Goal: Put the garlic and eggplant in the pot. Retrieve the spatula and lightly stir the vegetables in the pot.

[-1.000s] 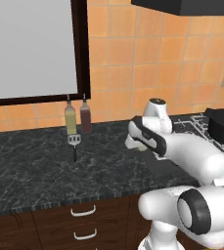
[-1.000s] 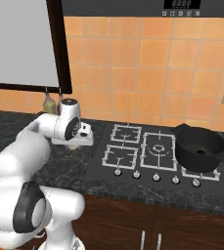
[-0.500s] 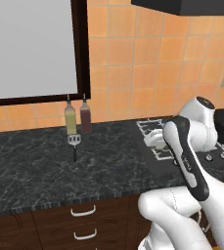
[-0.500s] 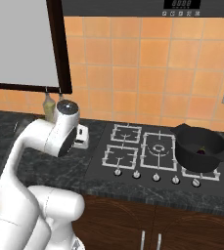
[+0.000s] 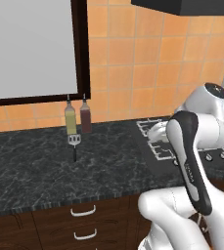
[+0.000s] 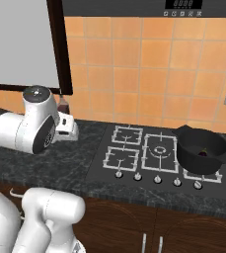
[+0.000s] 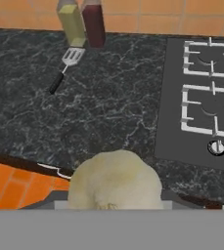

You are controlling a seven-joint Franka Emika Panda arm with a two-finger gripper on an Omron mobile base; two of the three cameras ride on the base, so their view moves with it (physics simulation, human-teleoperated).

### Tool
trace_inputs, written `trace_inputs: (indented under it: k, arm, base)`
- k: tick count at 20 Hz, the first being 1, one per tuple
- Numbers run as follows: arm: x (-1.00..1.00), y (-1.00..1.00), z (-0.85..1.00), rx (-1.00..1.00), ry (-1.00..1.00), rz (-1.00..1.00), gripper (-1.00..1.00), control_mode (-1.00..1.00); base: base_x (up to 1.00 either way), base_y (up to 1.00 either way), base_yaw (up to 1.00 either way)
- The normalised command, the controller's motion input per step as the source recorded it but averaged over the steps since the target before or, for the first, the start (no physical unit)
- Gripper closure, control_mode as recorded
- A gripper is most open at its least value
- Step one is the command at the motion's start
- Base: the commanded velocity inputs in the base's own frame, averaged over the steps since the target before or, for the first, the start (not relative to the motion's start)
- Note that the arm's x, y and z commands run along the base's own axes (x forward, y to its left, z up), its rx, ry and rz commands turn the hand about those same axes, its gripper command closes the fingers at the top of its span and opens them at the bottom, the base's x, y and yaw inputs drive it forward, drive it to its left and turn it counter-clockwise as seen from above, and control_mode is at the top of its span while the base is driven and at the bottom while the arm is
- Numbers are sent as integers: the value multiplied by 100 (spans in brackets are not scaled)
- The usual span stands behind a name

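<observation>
The garlic (image 7: 114,178), a pale cream lump, sits close at the bottom of the hand view, and my gripper is shut on it, its fingertips hidden behind it. My hand (image 6: 67,126) hovers above the dark counter just left of the stove; it also appears as the white hand (image 5: 156,133) in the left base view. The black pot (image 6: 202,150) stands on the stove's front right burner with a small dark purplish piece (image 6: 203,153) inside, seemingly the eggplant. The spatula (image 5: 74,144) lies on the counter in front of two bottles, as does the spatula (image 7: 67,63) in the hand view, silver head toward the wall.
A yellow bottle (image 5: 70,117) and a dark red bottle (image 5: 85,115) stand against the tiled wall below a dark-framed window. The black stove (image 6: 154,153) has several grated burners and a row of knobs along its front. Drawers run below the counter edge.
The arm has swung and folded: its upper joints moved right in the left base view, and the hand rose and drew back from the wall. The garlic stays in the gripper.
</observation>
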Motion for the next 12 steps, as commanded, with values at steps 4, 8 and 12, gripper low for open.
trace_inputs:
  k: [4, 8, 12]
  arm:
    - [0, 0, 42, -10, 20, 0, 100, -100]
    - [0, 0, 0, 0, 0, 0, 100, -100]
    - [0, -2, -3, 0, 0, 0, 100, 100]
  base:
    - [0, 0, 0]
    - [0, 0, 0]
    - [0, -16, 0]
